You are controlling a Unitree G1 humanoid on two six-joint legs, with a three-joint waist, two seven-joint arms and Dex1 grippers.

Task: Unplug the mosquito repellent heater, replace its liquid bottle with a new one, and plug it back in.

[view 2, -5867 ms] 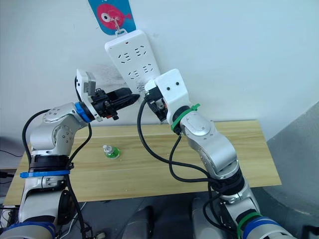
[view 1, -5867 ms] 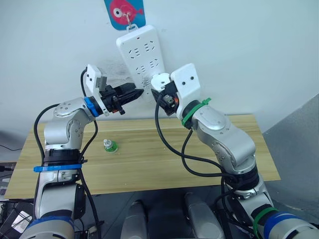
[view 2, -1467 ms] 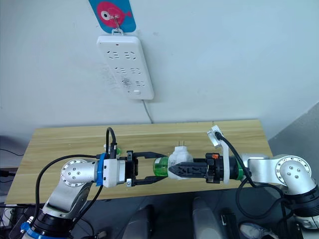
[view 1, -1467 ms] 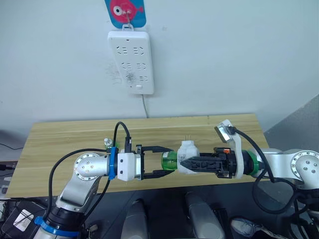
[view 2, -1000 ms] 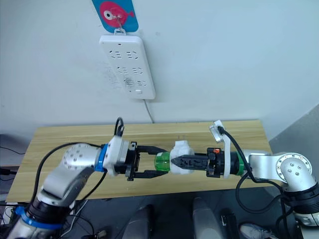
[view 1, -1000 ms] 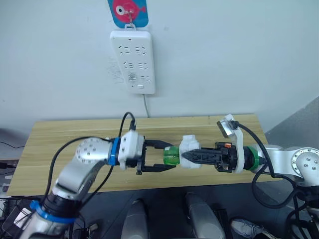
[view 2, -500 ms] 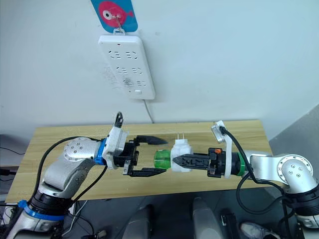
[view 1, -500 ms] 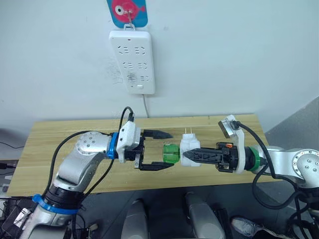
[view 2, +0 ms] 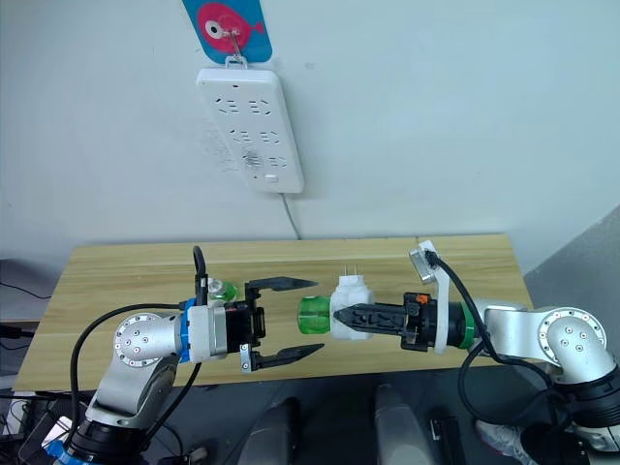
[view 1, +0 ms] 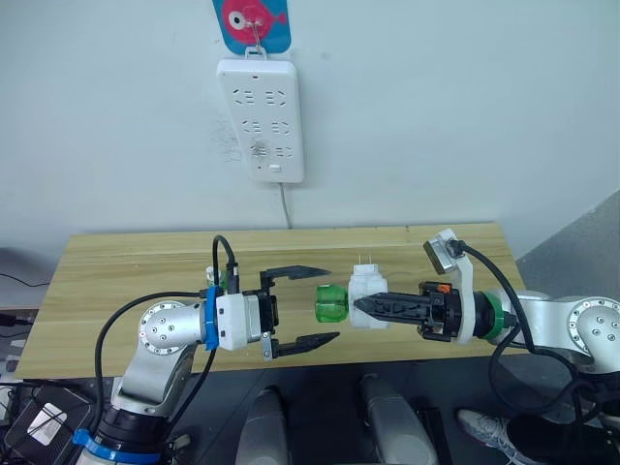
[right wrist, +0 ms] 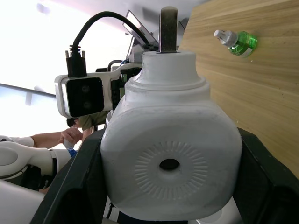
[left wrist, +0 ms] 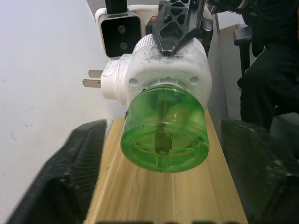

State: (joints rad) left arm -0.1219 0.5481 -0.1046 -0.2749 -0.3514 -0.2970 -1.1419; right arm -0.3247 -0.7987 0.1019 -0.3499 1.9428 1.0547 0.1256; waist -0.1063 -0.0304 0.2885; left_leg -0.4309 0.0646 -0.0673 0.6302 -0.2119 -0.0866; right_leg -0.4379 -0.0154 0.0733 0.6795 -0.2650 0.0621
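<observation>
The right tool [view 1: 360, 306] clamps the mosquito repellent heater [view 1: 365, 293], a smooth white rounded plastic shell with two metal prongs pointing up. Its translucent green round bottle [view 1: 330, 301] juts toward the left tool [view 1: 325, 304], whose black fingers gape wide around it without touching, above the pale wood-grain worktop [view 1: 136, 266].

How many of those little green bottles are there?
2. One green bottle is fitted in the white heater held by the right gripper; the spare bottle stands on the table behind the left gripper.
</observation>
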